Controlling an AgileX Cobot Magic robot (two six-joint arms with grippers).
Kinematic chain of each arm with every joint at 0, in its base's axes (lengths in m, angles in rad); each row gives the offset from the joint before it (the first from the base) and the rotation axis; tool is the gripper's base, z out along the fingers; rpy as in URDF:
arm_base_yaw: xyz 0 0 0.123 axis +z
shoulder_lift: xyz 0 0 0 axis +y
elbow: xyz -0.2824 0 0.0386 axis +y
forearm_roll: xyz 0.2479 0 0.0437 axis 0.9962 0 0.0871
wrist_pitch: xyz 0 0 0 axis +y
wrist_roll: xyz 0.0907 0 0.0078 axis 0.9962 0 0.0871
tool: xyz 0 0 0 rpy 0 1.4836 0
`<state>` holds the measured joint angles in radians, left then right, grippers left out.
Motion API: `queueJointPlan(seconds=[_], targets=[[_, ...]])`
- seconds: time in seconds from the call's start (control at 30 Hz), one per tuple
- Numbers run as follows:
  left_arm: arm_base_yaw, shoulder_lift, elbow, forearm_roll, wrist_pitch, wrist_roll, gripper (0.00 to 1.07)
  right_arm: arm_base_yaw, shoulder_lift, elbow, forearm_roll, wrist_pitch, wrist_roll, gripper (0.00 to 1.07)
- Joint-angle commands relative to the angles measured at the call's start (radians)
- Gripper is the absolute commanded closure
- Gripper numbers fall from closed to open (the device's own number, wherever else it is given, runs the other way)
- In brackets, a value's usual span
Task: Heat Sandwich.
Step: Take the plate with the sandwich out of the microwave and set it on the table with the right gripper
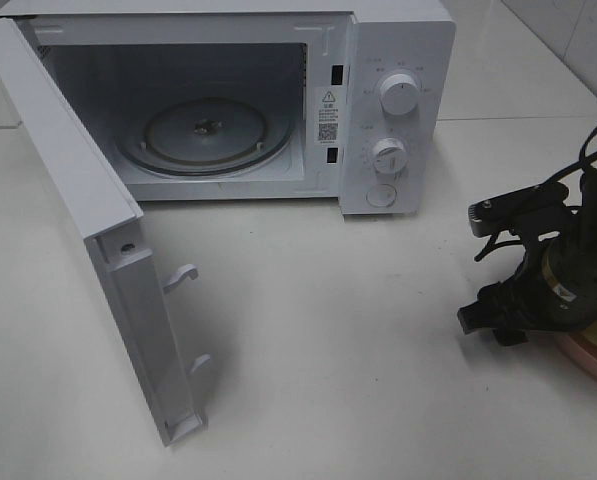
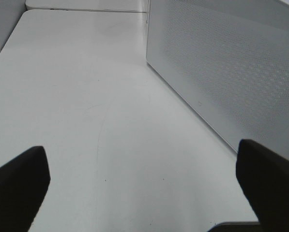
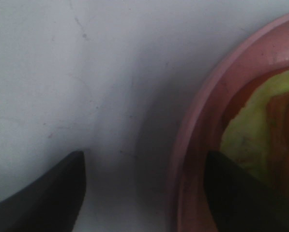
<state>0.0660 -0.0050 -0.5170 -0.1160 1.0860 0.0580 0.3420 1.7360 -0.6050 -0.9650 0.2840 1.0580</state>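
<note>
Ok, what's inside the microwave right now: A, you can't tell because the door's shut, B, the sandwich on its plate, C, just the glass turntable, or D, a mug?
C: the door stands open, and the microwave cavity holds only the glass turntable.

The left gripper [image 2: 142, 186] hangs over the white bench [image 2: 86, 106] with its jaws spread wide and nothing between them, and only the two dark fingertips [image 2: 18, 186] show at the near corners of the picture. The bench under it is bare and pale, marked by a few faint scuffs and specks, and a seam crosses it at the far end. On the right stands a white panel [image 2: 231, 72] with a fine dotted pattern, its lower edge meeting the bench and running from the far middle toward the near right, close by the right fingertip.
</note>
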Motion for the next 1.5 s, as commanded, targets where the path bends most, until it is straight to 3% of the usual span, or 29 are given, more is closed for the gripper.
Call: queueJointPlan(seconds=[0.03, 0.6, 1.5], targets=[[0.003, -0.006, 0.001, -0.007, -0.012, -0.004, 0.09, -0.002, -0.003, -0.002, 0.062, -0.016, -0.089, 0.32], [0.003, -0.006, 0.001, -0.007, -0.012, -0.004, 0.09, -0.002, -0.157, -0.021, 0.199, 0.054, -0.236, 0.31], [0.003, -0.006, 0.001, -0.007, -0.012, -0.004, 0.09, 0.000, -0.614, -0.021, 0.640, 0.332, -0.697, 0.31]])
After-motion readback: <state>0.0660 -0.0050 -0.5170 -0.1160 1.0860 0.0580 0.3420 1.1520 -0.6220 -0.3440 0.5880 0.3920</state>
